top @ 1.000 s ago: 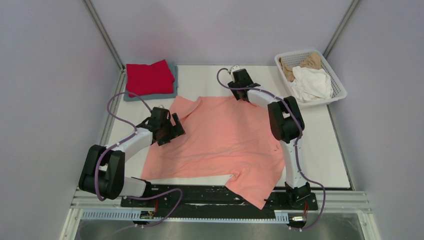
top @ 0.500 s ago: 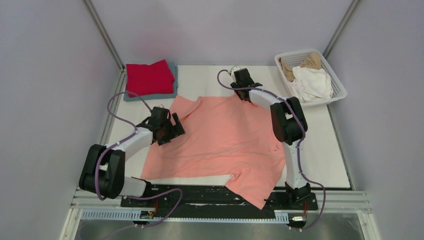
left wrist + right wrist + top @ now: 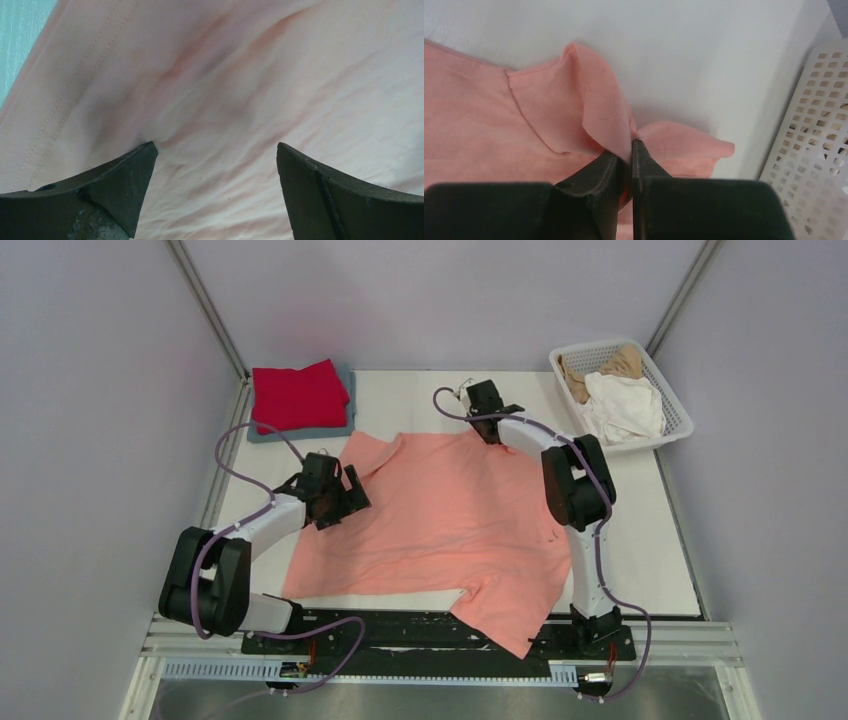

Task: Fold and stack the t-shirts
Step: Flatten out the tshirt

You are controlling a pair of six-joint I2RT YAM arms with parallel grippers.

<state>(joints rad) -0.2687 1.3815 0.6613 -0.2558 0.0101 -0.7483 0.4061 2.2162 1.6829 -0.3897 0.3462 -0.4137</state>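
Observation:
A salmon-pink t-shirt (image 3: 450, 520) lies spread flat on the white table, one corner hanging over the near edge. My right gripper (image 3: 489, 432) sits at the shirt's far edge. In the right wrist view this gripper (image 3: 630, 147) is shut on a raised fold of the pink cloth (image 3: 599, 110). My left gripper (image 3: 345, 495) hovers at the shirt's left side. Seen from the left wrist, it (image 3: 215, 150) is open, fingertips close above the pink fabric (image 3: 240, 75), nothing between them. A folded bright red t-shirt (image 3: 298, 395) rests on a grey-blue one (image 3: 270, 433) at the back left.
A white lattice basket (image 3: 682, 422) stands at the back right, holding a white t-shirt (image 3: 625, 408) and a tan one (image 3: 622, 362). In the right wrist view the basket (image 3: 814, 140) is just right of the gripper. Bare table (image 3: 650, 540) shows right of the pink shirt.
My right gripper has closed on the pink shirt's far edge and shifted slightly. The left arm has not moved.

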